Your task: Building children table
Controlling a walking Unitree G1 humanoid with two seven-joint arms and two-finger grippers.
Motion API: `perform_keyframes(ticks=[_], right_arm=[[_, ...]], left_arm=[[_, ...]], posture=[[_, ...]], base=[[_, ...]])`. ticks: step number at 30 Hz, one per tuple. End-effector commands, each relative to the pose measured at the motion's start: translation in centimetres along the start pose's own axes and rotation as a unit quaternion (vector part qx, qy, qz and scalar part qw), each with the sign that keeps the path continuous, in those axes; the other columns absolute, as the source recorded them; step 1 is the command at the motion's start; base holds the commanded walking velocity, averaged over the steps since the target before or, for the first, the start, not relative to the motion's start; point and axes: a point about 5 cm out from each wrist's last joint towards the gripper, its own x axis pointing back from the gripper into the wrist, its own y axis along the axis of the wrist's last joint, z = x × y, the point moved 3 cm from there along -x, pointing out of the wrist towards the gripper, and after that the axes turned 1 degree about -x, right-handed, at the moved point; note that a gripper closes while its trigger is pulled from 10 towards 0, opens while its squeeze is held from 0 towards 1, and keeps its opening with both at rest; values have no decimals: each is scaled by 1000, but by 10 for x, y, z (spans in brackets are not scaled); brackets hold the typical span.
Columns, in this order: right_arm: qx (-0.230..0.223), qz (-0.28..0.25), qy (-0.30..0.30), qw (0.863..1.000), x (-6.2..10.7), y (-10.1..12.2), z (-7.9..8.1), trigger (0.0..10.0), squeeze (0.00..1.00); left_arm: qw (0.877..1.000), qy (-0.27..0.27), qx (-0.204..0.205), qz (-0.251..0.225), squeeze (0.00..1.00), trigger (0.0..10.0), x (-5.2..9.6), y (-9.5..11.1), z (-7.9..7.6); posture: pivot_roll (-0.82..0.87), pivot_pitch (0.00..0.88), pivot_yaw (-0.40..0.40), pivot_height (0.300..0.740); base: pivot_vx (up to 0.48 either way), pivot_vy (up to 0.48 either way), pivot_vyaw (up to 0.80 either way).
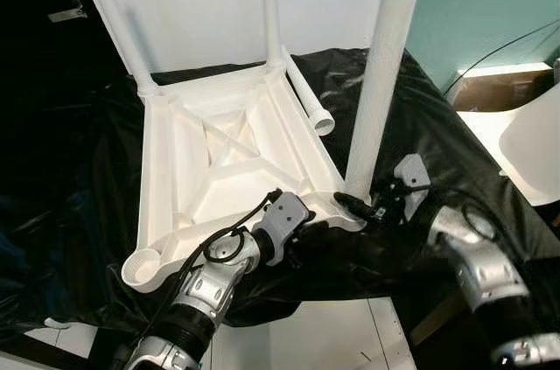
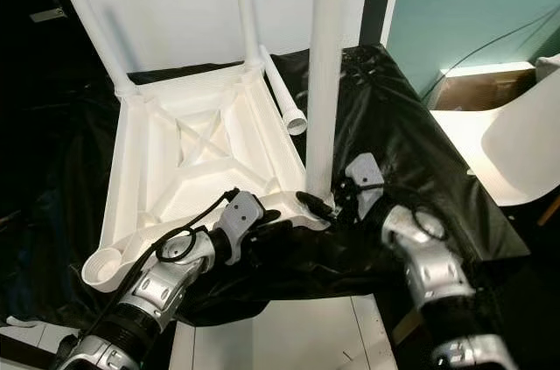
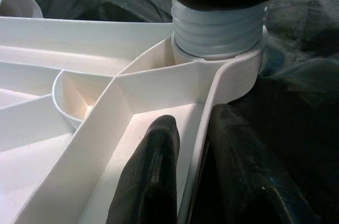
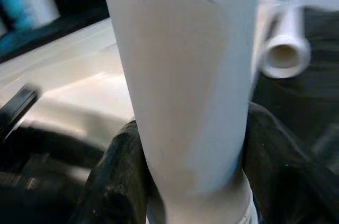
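Note:
A white plastic tabletop (image 1: pixel 219 160) lies upside down on black sheeting, ribs up. Two white legs stand in its far corner sockets. A third leg (image 1: pixel 381 73) stands upright in the near right socket (image 3: pixel 222 60), its threaded end seated there. My right gripper (image 1: pixel 357 205) is shut on this leg's base, black fingers (image 4: pixel 119 176) on either side. My left gripper (image 1: pixel 293 243) is shut on the tabletop's near rim (image 3: pixel 198 144), one finger (image 3: pixel 153 176) inside and one outside. A loose fourth leg (image 1: pixel 308 99) lies beside the tabletop's right side. The near left socket (image 1: pixel 144 267) holds no leg.
Black plastic sheeting (image 1: pixel 420 134) covers the work surface. A white wall panel (image 1: pixel 201 3) stands behind. At the right are a white chair seat (image 1: pixel 525 138), a cardboard box (image 1: pixel 499 90) and a teal wall (image 1: pixel 490 3). White floor (image 1: pixel 306 335) shows in front.

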Motion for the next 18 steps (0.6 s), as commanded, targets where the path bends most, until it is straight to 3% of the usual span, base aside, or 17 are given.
perform_keyframes(ticks=[1, 2, 4, 10, 11, 12, 13, 15, 16, 17, 18], right_arm=[[-4, 40, -41, 998, 3, -21, 4, 0, 0], [-14, 24, -104, 994, 3, -20, -3, 0, 0], [-24, -1, -171, 985, 6, -16, -9, 0, 0], [-16, -11, -209, 978, 0, -13, -3, 0, 0], [-14, -9, -210, 978, -2, -12, -1, 4863, 0], [-13, -7, -211, 977, -2, -12, 0, 4863, 0], [-10, -6, -210, 978, -3, -12, 0, 10000, 0], [-8, -5, -212, 977, -4, -11, 0, 10000, 0], [3, -9, -204, 979, -6, -9, 0, 10000, 698], [3, -9, -204, 979, -6, -9, 0, 10000, 698], [3, -13, -199, 980, -6, -8, 0, 10000, 1000]], left_arm=[[998, -34, 24, 55, 0, 10000, 1, -28, -17], [998, -34, 23, 56, 0, 10000, 2, -29, -16], [997, -34, 22, 59, 0, 10000, 3, -30, -15], [997, -36, 20, 61, 0, 10000, 4, -30, -15], [997, -36, 20, 60, 0, 10000, 3, -30, -15], [997, -35, 20, 60, 0, 10000, 3, -29, -15], [997, -35, 20, 59, 0, 10000, 3, -29, -15], [997, -35, 20, 59, 0, 10000, 2, -29, -15], [998, -35, 20, 58, 0, 10000, 2, -29, -15], [998, -35, 20, 58, 0, 10000, 2, -29, -15], [997, -35, 21, 58, 0, 10000, 2, -29, -15]], posture=[[-85, 0, 42, 740], [-84, 0, 42, 740], [-81, 0, 45, 740], [-83, 0, 53, 740], [-82, 0, 53, 740], [-83, 0, 53, 740], [-84, 0, 53, 740], [-85, 0, 53, 740], [-88, 0, 53, 740], [-88, 0, 53, 740], [-89, 0, 53, 740]], base=[[0, 0, 0], [0, 0, 0], [0, 0, 0], [0, 0, 0], [0, 0, 0], [0, 0, 0], [0, 0, 0], [0, 0, 0], [0, 0, 0], [0, 0, 0], [0, 0, 0]])
